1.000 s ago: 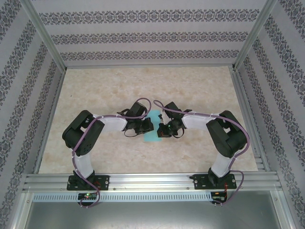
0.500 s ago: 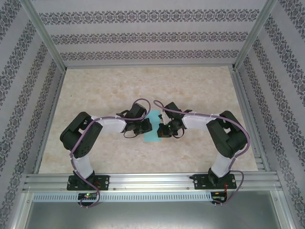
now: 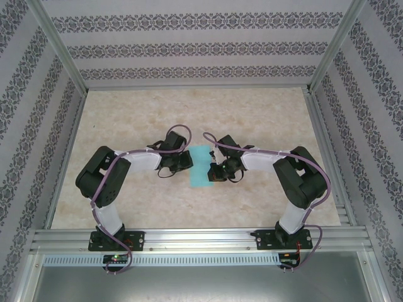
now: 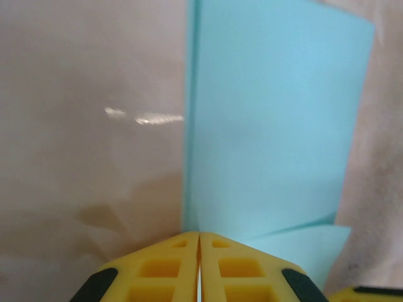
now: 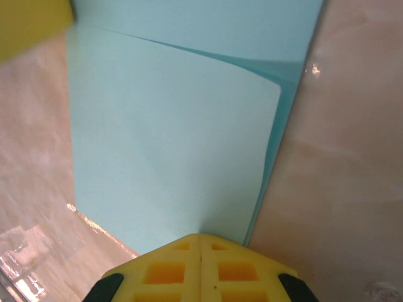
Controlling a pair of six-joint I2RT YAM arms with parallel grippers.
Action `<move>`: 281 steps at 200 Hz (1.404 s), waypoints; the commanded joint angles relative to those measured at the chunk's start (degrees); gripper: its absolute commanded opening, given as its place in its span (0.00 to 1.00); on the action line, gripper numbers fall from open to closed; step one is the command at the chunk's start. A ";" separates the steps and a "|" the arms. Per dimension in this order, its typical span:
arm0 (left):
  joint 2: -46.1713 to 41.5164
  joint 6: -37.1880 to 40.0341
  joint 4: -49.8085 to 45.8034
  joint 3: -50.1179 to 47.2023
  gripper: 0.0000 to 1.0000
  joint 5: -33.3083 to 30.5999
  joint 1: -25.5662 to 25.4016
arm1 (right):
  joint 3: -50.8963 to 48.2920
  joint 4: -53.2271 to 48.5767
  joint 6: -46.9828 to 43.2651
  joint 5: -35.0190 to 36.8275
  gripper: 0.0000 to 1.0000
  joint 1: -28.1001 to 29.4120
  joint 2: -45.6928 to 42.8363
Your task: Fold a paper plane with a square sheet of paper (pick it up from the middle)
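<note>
The square sheet of paper [image 3: 201, 165] lies folded into a narrow turquoise strip on the table's middle. In the left wrist view the sheet of paper [image 4: 271, 126] shows a flap crossing its near right corner. My left gripper [image 3: 186, 161] is slightly open, and its yellow tips [image 4: 199, 234] touch the strip's left edge. My right gripper [image 3: 214, 171] is shut. Its tips [image 5: 200, 236] rest on the near edge of the folded top layer [image 5: 176, 138], beside the right-hand fold, with a lower layer showing along that side.
The beige marble tabletop [image 3: 145, 119] extends all round the paper. Patterned walls and aluminium posts [image 3: 60, 47] enclose it on three sides. A yellow finger of the other gripper shows at a corner of each wrist view [image 5: 31, 22] [image 4: 371, 294].
My left arm has drawn back to the left, to the paper's left edge, uncovering more of the strip. The right arm and its gripper have stayed in place.
</note>
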 commanded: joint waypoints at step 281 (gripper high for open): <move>3.06 -1.10 4.27 -0.70 0.07 7.11 -3.37 | 6.47 -1.73 1.67 -0.41 0.01 1.05 3.77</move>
